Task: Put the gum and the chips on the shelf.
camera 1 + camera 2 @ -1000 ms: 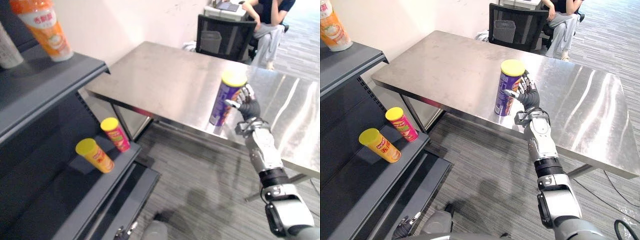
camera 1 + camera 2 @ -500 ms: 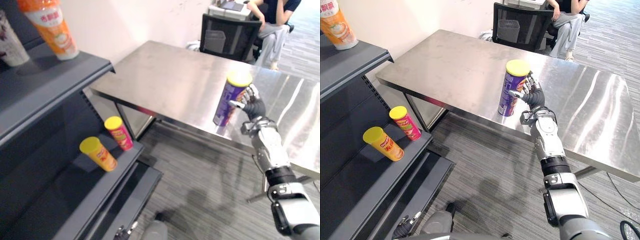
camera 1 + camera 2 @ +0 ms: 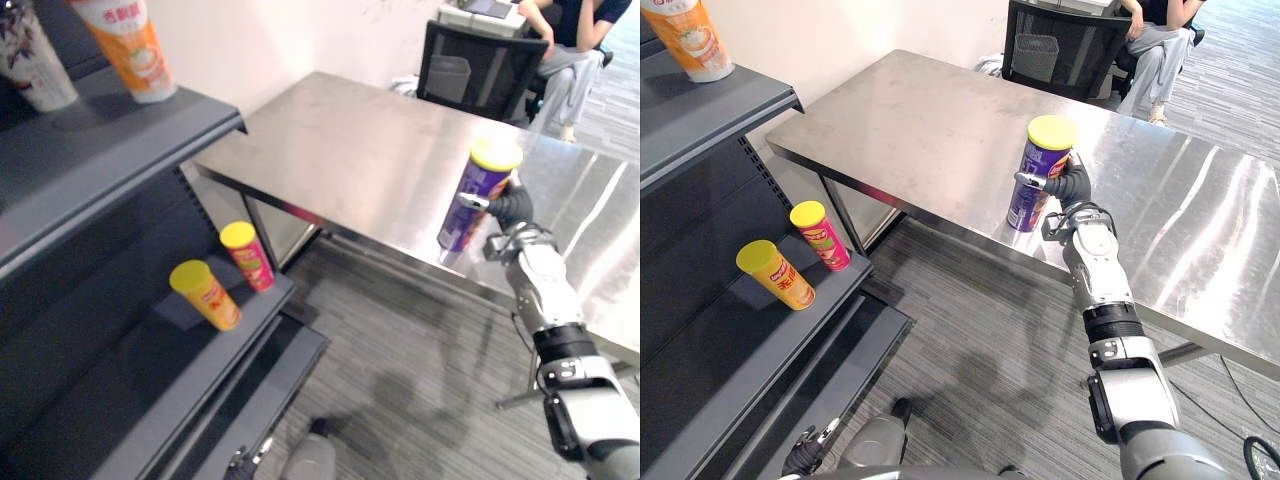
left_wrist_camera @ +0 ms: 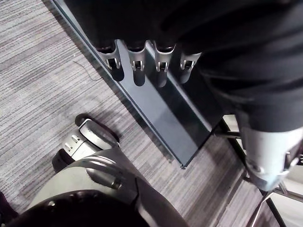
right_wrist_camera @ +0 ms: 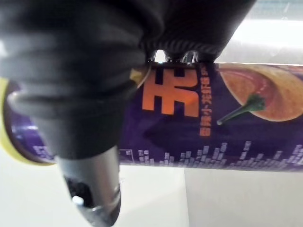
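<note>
Grasp on purple chips can (image 3: 1038, 185), upright near steel table (image 3: 910, 110) edge, closed by right hand (image 3: 1070, 188), fingers spread beside it moments before; carry to shelf (image 3: 730, 340) pending; left hand (image 4: 137, 59) straight-fingered, empty.

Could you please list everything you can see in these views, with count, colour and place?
chips can: 1, purple, yellow lid, near the table's front edge
steel table: 1, silver, right of the shelf
shelf: 1, dark grey, at left
yellow can: 1, yellow, lower board
red can: 1, red, yellow lid, beside it
orange can: 1, orange and white, upper board
pale can: 1, white, dark print, upper board
chair: 1, black, behind the table
person: 1, seated beyond the chair
right robot hand: silver and dark, closed round the chips can
left robot hand: fingers straight, above the floor
</note>
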You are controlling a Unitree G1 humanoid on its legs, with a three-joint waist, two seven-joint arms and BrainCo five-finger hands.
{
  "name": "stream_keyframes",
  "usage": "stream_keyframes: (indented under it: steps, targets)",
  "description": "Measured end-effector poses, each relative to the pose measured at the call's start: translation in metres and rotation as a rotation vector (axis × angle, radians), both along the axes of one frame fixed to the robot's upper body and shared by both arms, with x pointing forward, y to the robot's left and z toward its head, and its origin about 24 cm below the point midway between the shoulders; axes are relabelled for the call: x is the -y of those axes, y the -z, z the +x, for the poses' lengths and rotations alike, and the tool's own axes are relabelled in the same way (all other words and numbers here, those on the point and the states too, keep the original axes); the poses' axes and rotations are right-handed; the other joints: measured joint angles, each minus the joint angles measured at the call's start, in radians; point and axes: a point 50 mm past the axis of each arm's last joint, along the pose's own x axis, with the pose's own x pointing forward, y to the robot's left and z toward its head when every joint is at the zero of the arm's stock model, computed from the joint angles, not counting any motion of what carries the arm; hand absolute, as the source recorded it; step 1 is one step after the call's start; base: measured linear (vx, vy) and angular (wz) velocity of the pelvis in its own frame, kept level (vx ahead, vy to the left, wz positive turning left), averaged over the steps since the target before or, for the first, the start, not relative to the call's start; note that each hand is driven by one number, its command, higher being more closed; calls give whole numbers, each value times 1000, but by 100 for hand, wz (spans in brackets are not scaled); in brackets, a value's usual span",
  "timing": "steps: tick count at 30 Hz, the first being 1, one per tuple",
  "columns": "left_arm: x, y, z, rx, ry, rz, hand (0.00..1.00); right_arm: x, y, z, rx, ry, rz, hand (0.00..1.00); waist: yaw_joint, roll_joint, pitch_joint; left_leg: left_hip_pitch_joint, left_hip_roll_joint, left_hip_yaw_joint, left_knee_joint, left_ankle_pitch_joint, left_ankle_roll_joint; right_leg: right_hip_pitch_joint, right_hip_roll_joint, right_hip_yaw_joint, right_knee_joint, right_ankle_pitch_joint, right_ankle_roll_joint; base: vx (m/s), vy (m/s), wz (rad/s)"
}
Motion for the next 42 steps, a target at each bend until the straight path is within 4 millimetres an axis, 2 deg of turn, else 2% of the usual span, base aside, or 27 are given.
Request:
stream_keyframes:
  steps: [19, 25, 28, 31, 34, 36, 39, 42]
  targets:
    - [0, -2, 4, 23, -1, 4, 0, -1, 0, 1, -2, 0, 0, 100, 9, -2, 6, -14, 0, -8, 10, 0, -1, -18, -9, -5, 42, -19, -7, -7, -10, 2]
    - [0, -2, 5, 26, -1, 8, 0, -8, 0, 1, 4, -7, 5, 100, 3, -3, 6, 13, 19, 21, -11, 0, -2, -10, 19, 30, -4, 5, -7, 0, -21, -19]
    - [0, -3, 6, 27, -1, 10, 0, -12, -14, -4, 74, -8, 32, 100, -7, -3, 6, 22, 31, 36, -24, 1, -3, -6, 41, 49, -45, 33, -9, 17, -22, -19]
    - [0, -3, 11, 27, 2, 11, 0, -17, -33, -18, 188, -31, 71, 100, -21, -4, 5, 36, 36, 48, -29, 1, -4, 12, 57, 66, -84, 52, -9, 30, -13, -17]
    - [-4, -3, 11, 17, 4, 25, 0, -28, -43, -32, 271, -84, 97, 100, -53, -7, 2, 53, 41, 69, -43, 1, -4, 20, 78, 93, -121, 78, -11, 19, -10, -27]
    - [-6, -2, 9, 8, -8, 28, 0, -28, -42, -39, 287, -90, 119, 100, -65, -14, -2, 55, 43, 88, -45, 0, -4, 18, 86, 112, -147, 96, -13, -4, 7, -30]
    - [-11, -2, 5, -1, -40, 41, 0, -15, -30, -52, 274, -65, 181, 100, -79, -28, -12, 74, 48, 117, -61, 0, -4, 22, 95, 142, -181, 118, -13, -14, 9, -30]
    - [-15, 1, -4, -41, -58, 54, 0, -9, -24, -63, 274, -76, 206, 100, -112, -40, -24, 86, 52, 140, -67, -2, -6, 25, 104, 166, -207, 135, -18, -21, 3, -25]
